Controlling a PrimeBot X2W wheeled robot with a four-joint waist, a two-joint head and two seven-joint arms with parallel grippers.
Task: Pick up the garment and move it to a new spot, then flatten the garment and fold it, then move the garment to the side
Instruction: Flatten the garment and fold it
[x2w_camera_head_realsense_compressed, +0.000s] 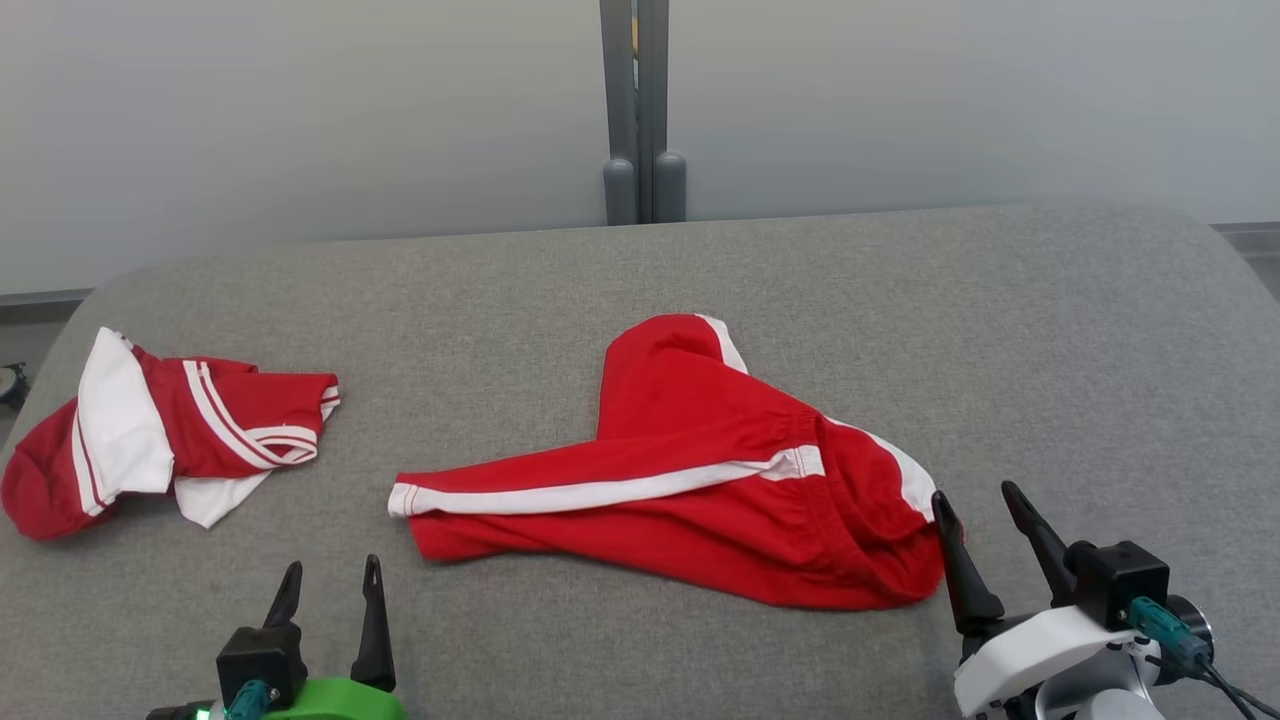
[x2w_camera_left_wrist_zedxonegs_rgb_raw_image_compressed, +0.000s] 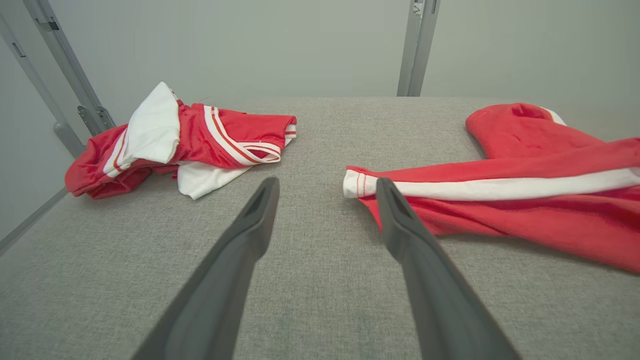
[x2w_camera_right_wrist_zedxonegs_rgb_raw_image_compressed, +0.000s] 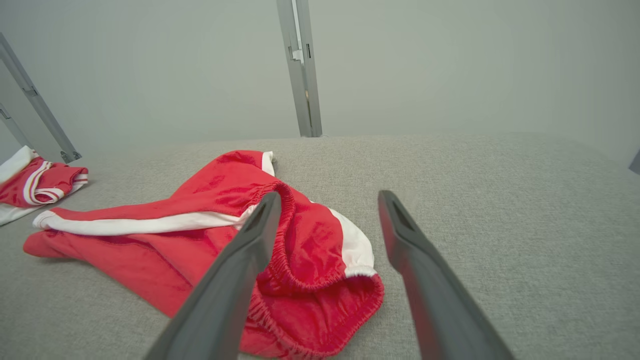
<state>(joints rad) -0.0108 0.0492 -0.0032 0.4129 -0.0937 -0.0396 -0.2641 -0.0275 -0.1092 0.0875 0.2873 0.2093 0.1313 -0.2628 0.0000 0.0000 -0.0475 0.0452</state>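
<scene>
pants (x2w_camera_head_realsense_compressed: 700, 480): red with a white side stripe, lying rumpled mid-bench. The waistband is to the right, one leg is stretched left and the other is bunched toward the far side.
shirt (x2w_camera_head_realsense_compressed: 170, 440): red and white, bundled at the left end of the bench (x2w_camera_head_realsense_compressed: 1050, 330), well apart from the pants.
left gripper (x2w_camera_head_realsense_compressed: 332, 562): open and empty, at the near edge close to the leg cuff, touching nothing.
right gripper (x2w_camera_head_realsense_compressed: 975, 492): open and empty, just beside the waistband at the near right; I cannot tell whether it touches the cloth.
done: apparently nothing on the pants, which are neither flat nor folded. Whether they already lie in their new spot cannot be told.
left: probably grasp, flatten, fold, then move aside.
writing: no brand, label or text can be read.
</scene>
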